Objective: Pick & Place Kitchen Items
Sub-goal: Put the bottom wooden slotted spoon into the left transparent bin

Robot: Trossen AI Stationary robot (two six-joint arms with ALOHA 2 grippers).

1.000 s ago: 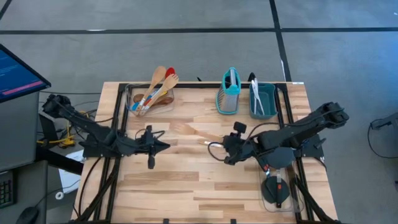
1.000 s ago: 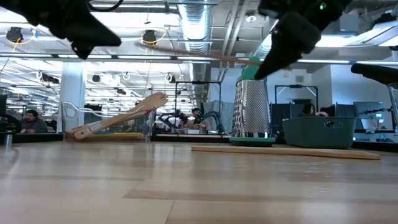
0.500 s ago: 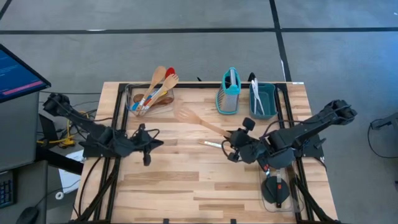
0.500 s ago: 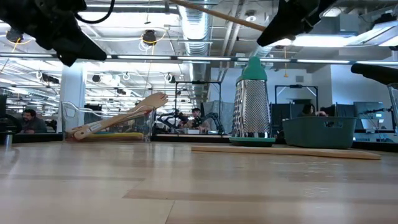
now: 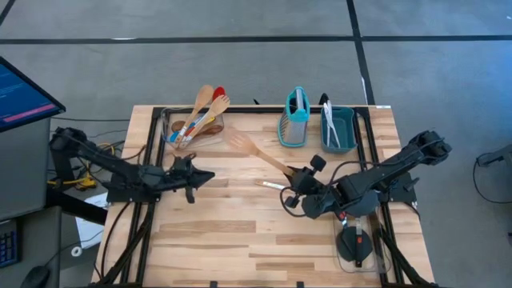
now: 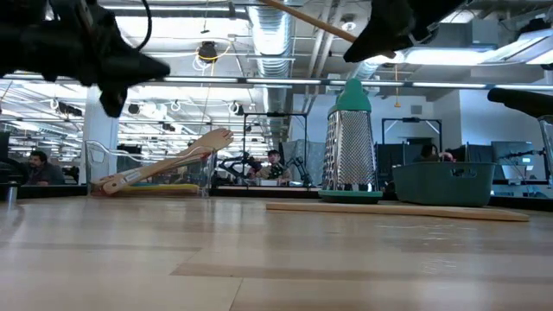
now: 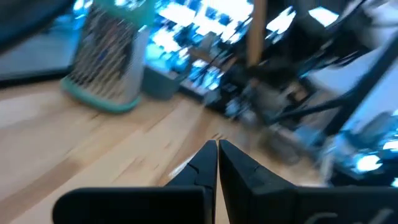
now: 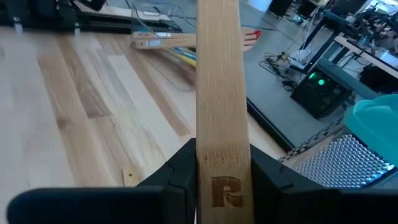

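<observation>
A: Where does your right gripper [image 5: 293, 186] stand, and what does it carry?

B: It hangs above the table [image 5: 208, 240], right of centre; its fingers [image 8: 180, 171] are clamped on the handle of the wooden slotted spatula [image 5: 254, 154]; the handle runs straight out between them, and the slotted head points up and away toward the clear container [image 5: 170, 128] at the back left; in the low view the handle [image 6: 307, 19] slants well above the board.

A: And your left gripper [image 5: 210, 177]?

B: Raised over the left half of the table; its jaws are pressed together with nothing between them.

A: Where do the other items lie?

B: The wooden spoons [image 5: 205, 106] with red and blue spoons lean in the clear container; the teal box grater [image 5: 295, 120] stands upright at the back, just beside the teal bin [image 5: 349, 128] holding pale utensils; a small utensil [image 5: 270, 185] lies flat on the board, just beside your right gripper.
</observation>
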